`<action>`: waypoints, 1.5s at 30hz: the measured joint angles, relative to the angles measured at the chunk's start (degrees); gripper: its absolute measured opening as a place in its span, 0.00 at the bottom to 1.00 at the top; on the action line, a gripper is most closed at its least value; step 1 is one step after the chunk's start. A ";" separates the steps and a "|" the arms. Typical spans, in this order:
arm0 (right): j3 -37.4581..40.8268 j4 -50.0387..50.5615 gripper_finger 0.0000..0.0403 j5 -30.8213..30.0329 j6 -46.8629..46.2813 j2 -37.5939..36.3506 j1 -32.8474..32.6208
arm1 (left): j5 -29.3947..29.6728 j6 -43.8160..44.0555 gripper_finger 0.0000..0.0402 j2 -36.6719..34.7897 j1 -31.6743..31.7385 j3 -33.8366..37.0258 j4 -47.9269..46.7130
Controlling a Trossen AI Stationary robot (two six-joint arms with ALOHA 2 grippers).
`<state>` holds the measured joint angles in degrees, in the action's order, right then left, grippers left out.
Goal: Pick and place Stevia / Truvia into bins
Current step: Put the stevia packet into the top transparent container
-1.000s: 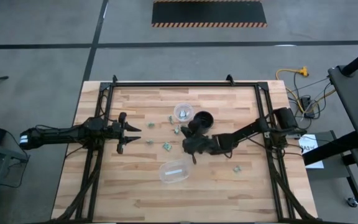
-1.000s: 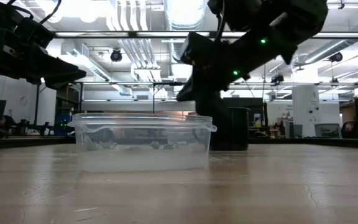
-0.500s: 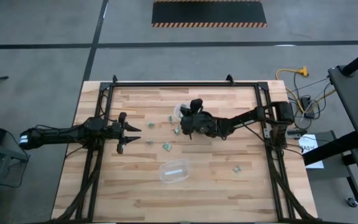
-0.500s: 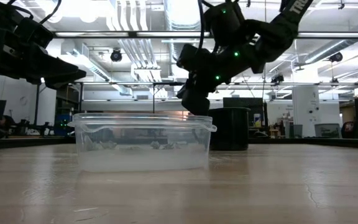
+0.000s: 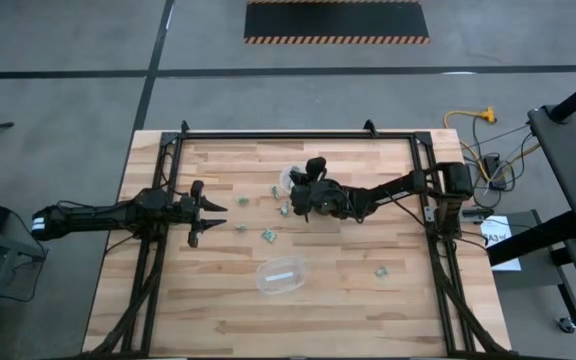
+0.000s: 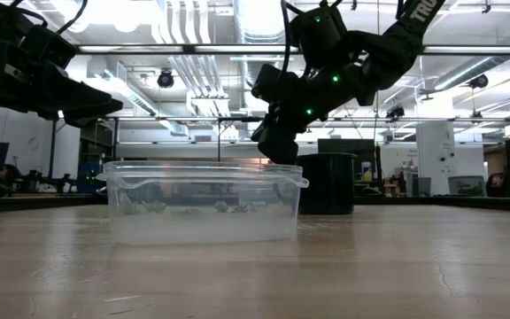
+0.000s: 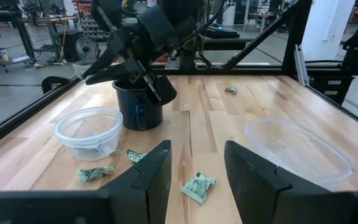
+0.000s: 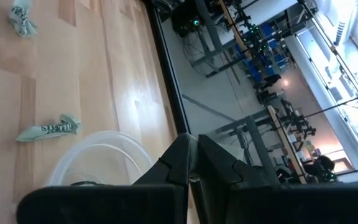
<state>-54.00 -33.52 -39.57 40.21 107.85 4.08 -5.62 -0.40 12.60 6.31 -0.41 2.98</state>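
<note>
Several green-and-white Stevia packets lie flat on the table and show in the left wrist view. The round clear cup stands beside the black mug and has a packet inside. My right gripper hangs above the cup's rim, shut, with a small pale scrap at its tips. My left gripper is open and empty above the table's left part. My right gripper is shut with its fingertips together, slanting down from the table's right side over the cup. A small pale scrap shows at the tips, lifted clear of the table. The fingers hide which part of the packet they have.
A larger oval clear tub stands toward the near edge, in front of the mug. A black frame runs around the table. Bare wood shows at the near left and near right.
My right gripper has gone up and toward the table's far edge, from low over the middle of the table to above the cup and mug. It has kept still for the last half second. Its arm now covers the mug in the high view.
</note>
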 joint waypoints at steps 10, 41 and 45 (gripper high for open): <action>0.00 0.24 0.03 -2.03 -0.33 0.00 -0.02 | 0.01 0.00 0.33 0.00 0.00 0.00 -0.01; 0.13 1.73 0.25 -2.47 -4.07 0.00 0.35 | 0.01 0.00 0.33 0.00 0.00 -0.02 0.01; 0.13 1.70 0.30 -2.62 -4.06 0.00 0.35 | 0.01 0.00 0.33 0.00 -0.01 0.00 -0.02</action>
<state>-53.87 -31.81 -42.19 36.15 107.85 4.43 -5.61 -0.40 12.60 6.30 -0.41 2.96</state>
